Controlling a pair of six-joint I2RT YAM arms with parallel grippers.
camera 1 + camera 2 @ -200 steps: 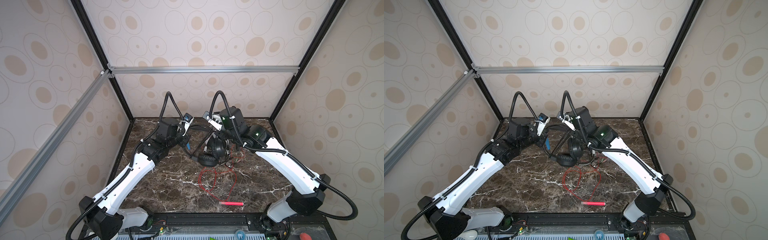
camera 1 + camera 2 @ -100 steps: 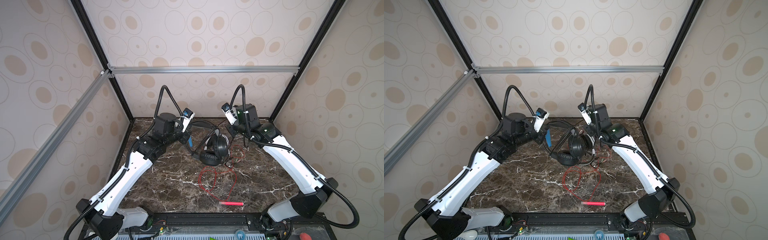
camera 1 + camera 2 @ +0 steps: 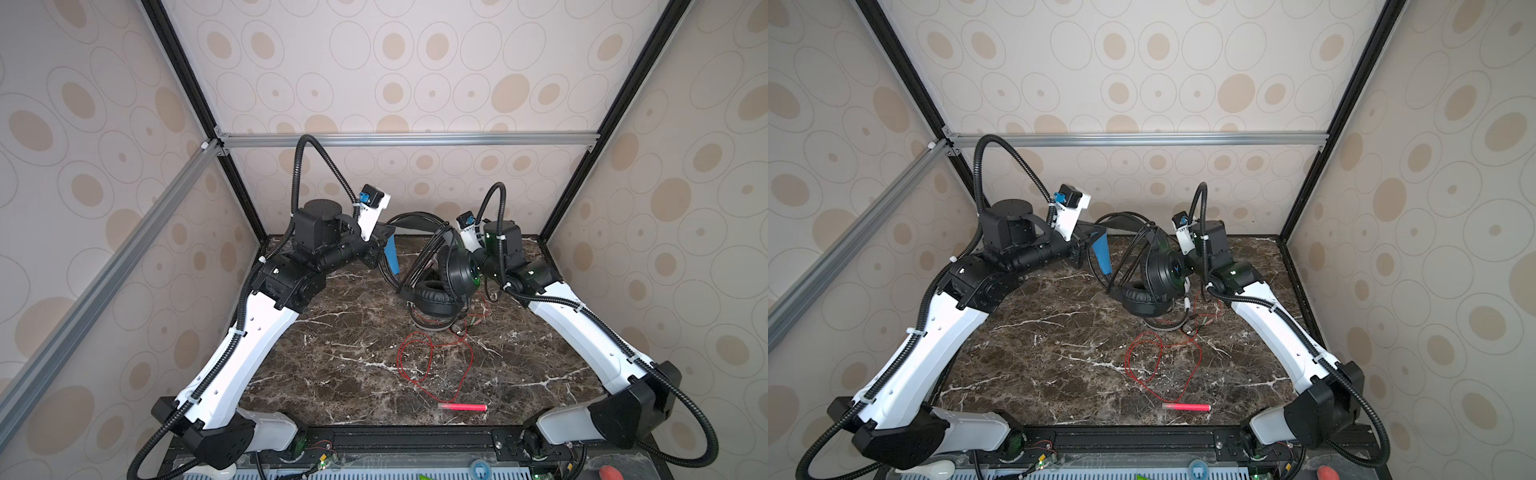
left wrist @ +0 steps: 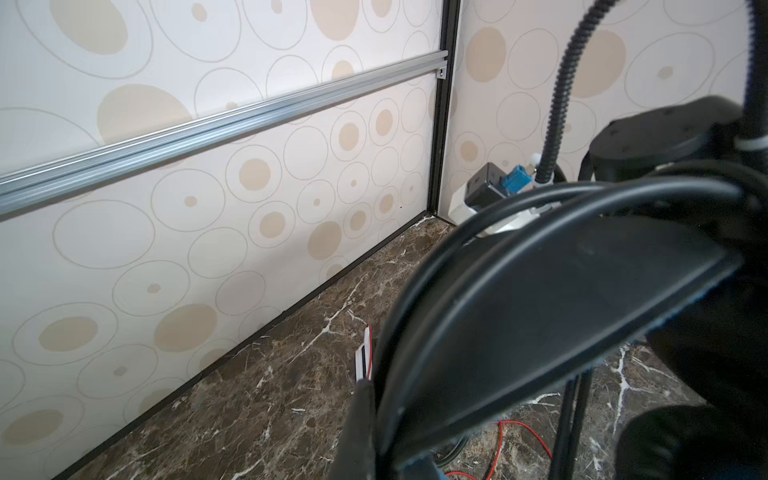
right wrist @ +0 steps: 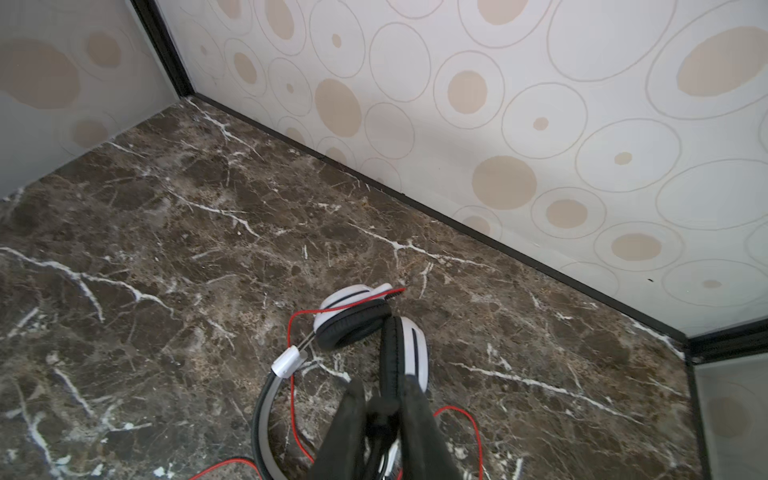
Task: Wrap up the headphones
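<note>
Left end effector [image 3: 385,241]: closed on the headband of the black headphones [image 3: 455,272] and holding the band raised. The band's blue-lined end hangs just below the jaws. Entry for the right end effector [image 5: 382,409]: jaws narrowly parted with something dark between them; whether it grips anything cannot be told.

Item 1, black headphones: between the two end effectors, nearer the right one.
- One cup stands on edge close beside the right end effector; the other hangs below it, off the desk [image 3: 332,353].
- Black cable [image 3: 419,262]: several strands run from the top of the band down toward the lower cup. The left wrist view shows two strands lying along the band beside the left jaws.
- Judged status: winding begun, several turns on, end not yet secured.

Item 2, white headphones [image 5: 374,328]: on the desk just ahead of the right end effector's fingertips.
- The cups are folded together and mostly hidden behind the black cups in both top views.
- Red cable [image 3: 415,357]: sprawled in open loops on the desk, well away from both end effectors toward the arm bases. It ends at a pink stick-shaped piece [image 3: 462,407].
- Judged status: not begun.

Remaining, by estimate: finish and tuck the black cable, then gather and wind the whole red cable.
</note>
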